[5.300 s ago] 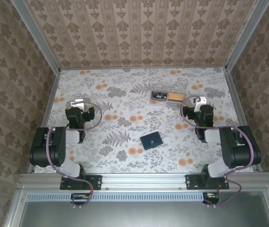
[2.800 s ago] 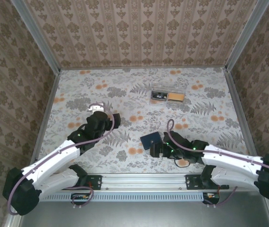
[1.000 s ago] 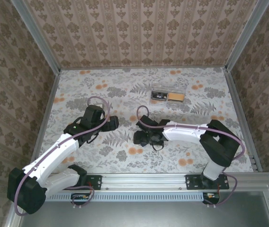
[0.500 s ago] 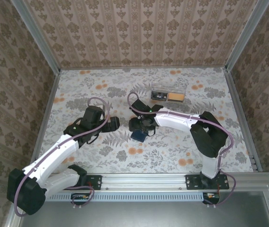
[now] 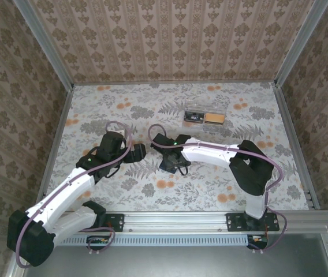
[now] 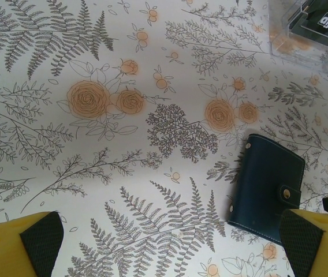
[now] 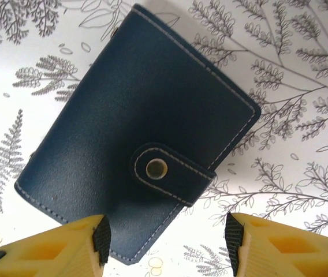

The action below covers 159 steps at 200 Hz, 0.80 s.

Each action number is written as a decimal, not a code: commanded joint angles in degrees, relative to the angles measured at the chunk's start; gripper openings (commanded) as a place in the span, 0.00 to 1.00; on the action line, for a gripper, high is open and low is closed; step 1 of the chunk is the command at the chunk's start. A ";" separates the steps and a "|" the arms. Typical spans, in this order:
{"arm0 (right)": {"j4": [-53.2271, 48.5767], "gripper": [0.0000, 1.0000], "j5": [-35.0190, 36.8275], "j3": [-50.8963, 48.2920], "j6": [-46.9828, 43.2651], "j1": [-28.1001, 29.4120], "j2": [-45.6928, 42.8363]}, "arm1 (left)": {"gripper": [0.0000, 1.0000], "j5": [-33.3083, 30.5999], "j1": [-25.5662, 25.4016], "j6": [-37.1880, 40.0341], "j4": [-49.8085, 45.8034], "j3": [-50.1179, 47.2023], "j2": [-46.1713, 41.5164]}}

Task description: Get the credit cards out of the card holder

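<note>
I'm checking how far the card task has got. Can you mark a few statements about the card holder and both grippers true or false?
1. The card holder is closed, with its snap tab fastened. True.
2. The card holder is lifted off the table. False: it lies flat on it.
3. The left gripper is shut on a card. False: it is open and empty.
4. The right gripper hangs over the card holder, with one finger on each side of one end. True.
5. The clear box touches the card holder. False: it sits apart, farther back.
</note>
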 commanded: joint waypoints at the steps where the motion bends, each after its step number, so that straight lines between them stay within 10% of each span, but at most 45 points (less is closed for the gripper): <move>1: -3.48 0.58 4.36 3.53 -0.71 0.48 1.61 | 1.00 0.66 0.43 -0.65 0.83 -0.86 -0.64; 159: -3.46 0.29 3.08 6.42 -3.23 -0.22 7.73 | 1.00 0.71 0.61 -0.83 0.35 -0.95 -0.90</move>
